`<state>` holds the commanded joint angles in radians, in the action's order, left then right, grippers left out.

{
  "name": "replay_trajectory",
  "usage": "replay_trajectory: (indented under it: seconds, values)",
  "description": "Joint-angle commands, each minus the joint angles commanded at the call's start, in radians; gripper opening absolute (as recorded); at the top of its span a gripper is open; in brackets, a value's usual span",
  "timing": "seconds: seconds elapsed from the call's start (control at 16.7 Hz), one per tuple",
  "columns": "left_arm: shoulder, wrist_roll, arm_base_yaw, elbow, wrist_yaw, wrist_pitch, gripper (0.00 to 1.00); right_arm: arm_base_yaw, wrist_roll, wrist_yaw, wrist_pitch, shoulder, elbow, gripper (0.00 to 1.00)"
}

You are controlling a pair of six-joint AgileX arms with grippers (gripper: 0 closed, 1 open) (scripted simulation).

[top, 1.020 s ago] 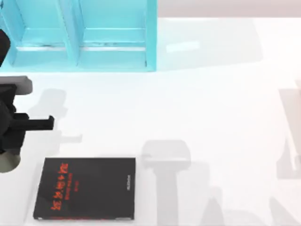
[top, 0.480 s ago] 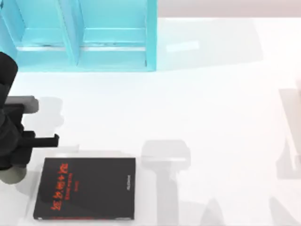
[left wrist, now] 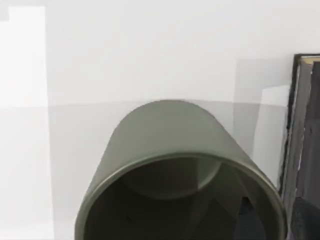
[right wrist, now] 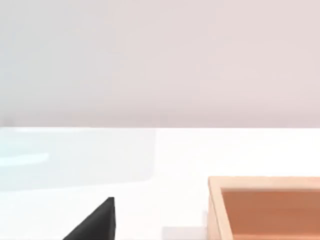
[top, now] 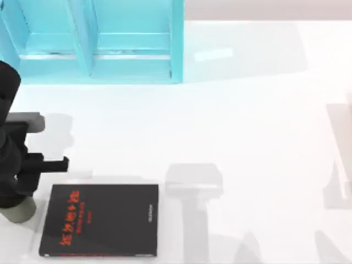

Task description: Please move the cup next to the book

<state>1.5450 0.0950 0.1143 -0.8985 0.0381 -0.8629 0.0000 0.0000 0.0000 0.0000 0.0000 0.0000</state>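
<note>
The left gripper (top: 14, 190) sits at the far left edge of the table (top: 242, 126), low over the surface, and the cup (top: 21, 209) is directly beneath it, so that from above only the cup's lower curve shows past the black arm. In the left wrist view the cup (left wrist: 170, 150) is seen close up with its open mouth toward the camera and the dark inside visible; a dark shape inside the rim may be a fingertip, but I cannot tell from this whether the claw is clamped on the cup or standing apart from it. Just to the right of the gripper lies the book (top: 100, 220), flat on the table, black with red-orange characters on its cover; its left edge is just beside the cup, and whether the two touch cannot be told. The left wrist view shows the book's edge (left wrist: 302, 145) close beside the cup. Farther from the gripper, beyond it toward the top view's upper edge, stands a turquoise shelf unit (top: 99, 41) with open compartments. Well away, the right wrist view shows a black fingertip (right wrist: 95, 222) of the right gripper, a wooden box (right wrist: 265, 207) near it, and the pale table beyond; whether that claw is apart or together cannot be told.
</note>
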Motion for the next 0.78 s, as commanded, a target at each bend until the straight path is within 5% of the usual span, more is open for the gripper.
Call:
replay_trajectory:
  seconds: [0.42, 0.78]
  values:
    - [0.000, 0.000, 0.000, 0.000, 0.000, 0.000, 0.98, 0.000, 0.000, 0.000, 0.000, 0.000, 0.000, 1.00]
    - [0.000, 0.000, 0.000, 0.000, 0.000, 0.000, 1.00, 0.000, 0.000, 0.000, 0.000, 0.000, 0.000, 1.00]
